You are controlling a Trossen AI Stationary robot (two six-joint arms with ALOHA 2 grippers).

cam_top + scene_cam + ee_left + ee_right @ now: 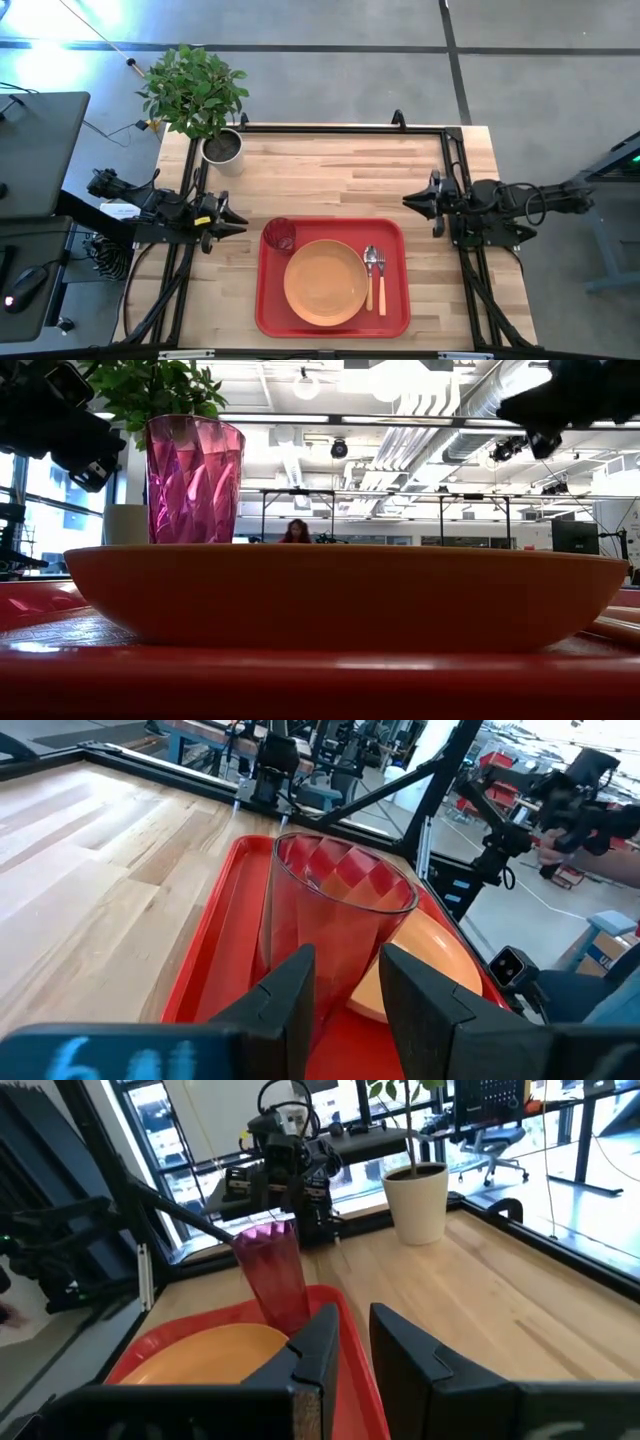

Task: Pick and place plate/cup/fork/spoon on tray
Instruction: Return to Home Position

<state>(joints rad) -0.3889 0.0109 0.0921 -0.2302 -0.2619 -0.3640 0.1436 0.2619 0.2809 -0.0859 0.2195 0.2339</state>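
The red tray (395, 318) lies at the table's near middle. On it the orange plate (325, 282) sits in the centre. The dark red cup (279, 236) stands upright at the tray's far left corner. The tan-handled spoon (369, 280) and the orange-handled fork (381, 285) lie side by side to the right of the plate. My left gripper (238, 222) is open and empty just left of the tray, pointing at the cup (340, 900). My right gripper (410, 201) is open with a narrow gap, empty, beyond the tray's far right corner.
A potted plant in a pale pot (222, 150) stands at the table's far left corner. A black frame rail (340, 128) runs along the far edge and down both sides. Bare wood (340, 175) lies between the tray and the far edge.
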